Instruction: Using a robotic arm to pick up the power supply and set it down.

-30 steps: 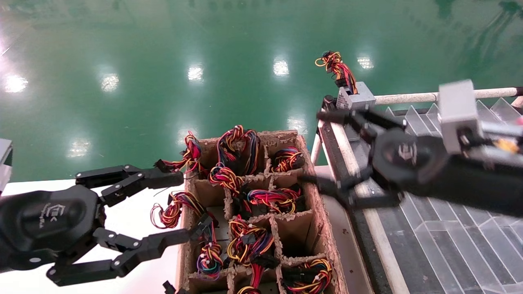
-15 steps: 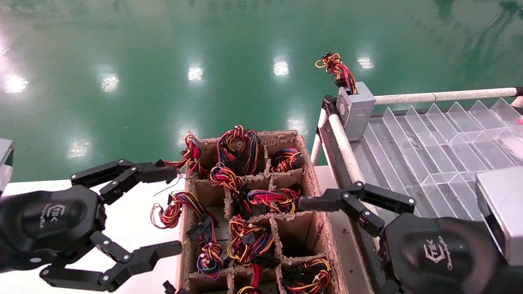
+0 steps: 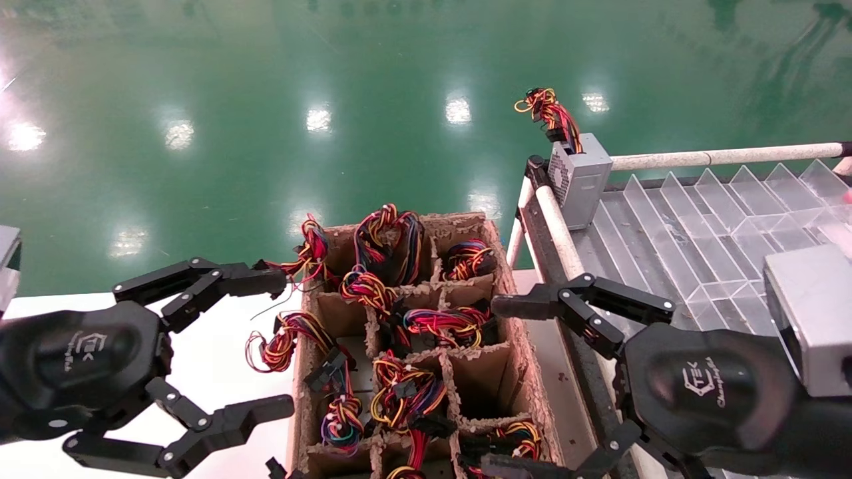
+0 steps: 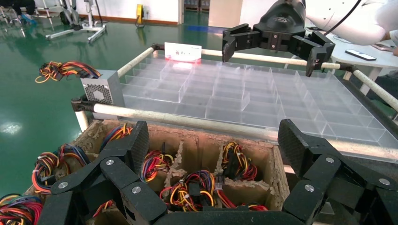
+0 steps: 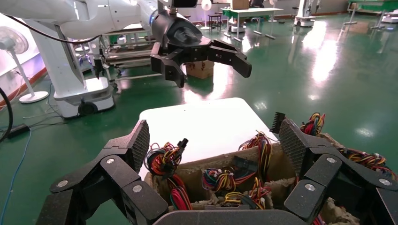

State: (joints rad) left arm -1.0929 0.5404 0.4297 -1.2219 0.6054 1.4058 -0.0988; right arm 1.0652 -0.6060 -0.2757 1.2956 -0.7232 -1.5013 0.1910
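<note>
The power supply (image 3: 579,176), a small grey box with a perforated face, stands upright on the far left corner of the clear divided tray (image 3: 699,226). Its coloured wires (image 3: 546,110) stick up above it. The left wrist view also shows the power supply (image 4: 101,89). My right gripper (image 3: 496,386) is open and empty, low over the right wall of the cardboard box (image 3: 522,346), well short of the supply. My left gripper (image 3: 269,342) is open and empty beside the box's left wall.
The divided cardboard box holds several bundles of red, yellow and black wires (image 3: 399,392). A white table (image 3: 213,352) lies under the left gripper. White rails (image 3: 719,158) frame the tray. Green floor lies beyond.
The right gripper, which was beside the power supply a second ago, has drawn back toward me over the box, leaving the supply standing on the tray. The left gripper opened fully.
</note>
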